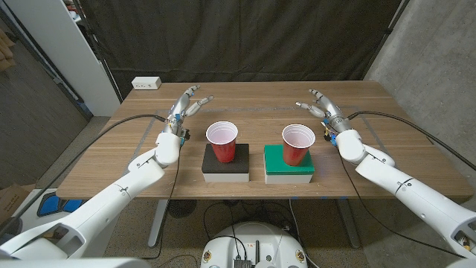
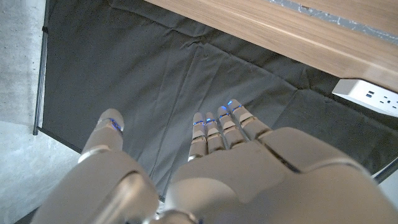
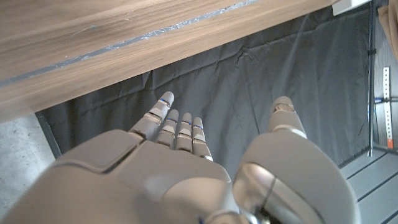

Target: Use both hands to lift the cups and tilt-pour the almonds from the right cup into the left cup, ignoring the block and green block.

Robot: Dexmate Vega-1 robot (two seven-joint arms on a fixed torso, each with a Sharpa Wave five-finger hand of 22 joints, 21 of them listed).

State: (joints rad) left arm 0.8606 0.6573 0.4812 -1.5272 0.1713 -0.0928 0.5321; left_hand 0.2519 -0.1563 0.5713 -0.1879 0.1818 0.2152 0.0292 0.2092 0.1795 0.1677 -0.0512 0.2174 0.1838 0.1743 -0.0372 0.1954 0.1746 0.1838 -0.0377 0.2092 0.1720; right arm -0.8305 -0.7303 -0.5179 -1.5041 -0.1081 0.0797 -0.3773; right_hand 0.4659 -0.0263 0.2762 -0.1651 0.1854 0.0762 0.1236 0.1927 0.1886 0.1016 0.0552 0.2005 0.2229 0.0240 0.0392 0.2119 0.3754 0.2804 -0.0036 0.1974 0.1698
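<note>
There's a power strip [image 1: 146, 83] at the far left corner of the table [image 1: 253, 100], well clear of everything. Left cup [image 1: 222, 141] sits on the black block [image 1: 226, 165], right cup [image 1: 297, 144] on the green block [image 1: 288, 164]. My left hand [image 1: 183, 108] and right hand [image 1: 326, 113] are both spread wide, holding nothing, outside the cups.

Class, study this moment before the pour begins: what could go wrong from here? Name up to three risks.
1. Each cup stands on a raised block, the left cup on the black block, so a sideways nudge may tip it off.
2. The right cup on the green block stands close beside it; lifting one may bump the other.
3. The left robot hand and right robot hand are open, set back: a thin cup may crush.
</note>
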